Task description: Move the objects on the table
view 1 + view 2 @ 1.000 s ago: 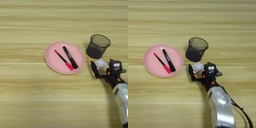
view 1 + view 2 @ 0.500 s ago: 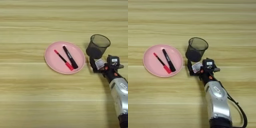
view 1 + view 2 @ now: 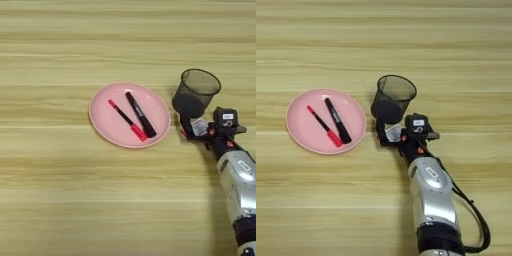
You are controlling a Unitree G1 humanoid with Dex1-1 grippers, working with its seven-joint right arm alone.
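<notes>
One risk: box (image 3: 392, 133) between right gripper's open fingers, mesh cup (image 3: 393, 98) touching just ahead — cup could get tipped if pushed fwd. Plate (image 3: 301, 134) w/ pen, marker well off to gripper's left.

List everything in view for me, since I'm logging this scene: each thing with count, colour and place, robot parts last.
plate: one, pink, round, on the table left of centre.
pen: one, thin, red, lying slantwise on the plate.
marker: one, black, on the plate just right of the pen, roughly parallel to it.
mesh cup: one, black wire mesh, upright, right of the plate.
box: one, small, white and red, just in front of the cup, between the gripper's fingers.
table: one, light yellowish wood grain, under everything.
gripper: one, black, around the box.
forearm: one, silver, coming in from the bottom edge.
</notes>
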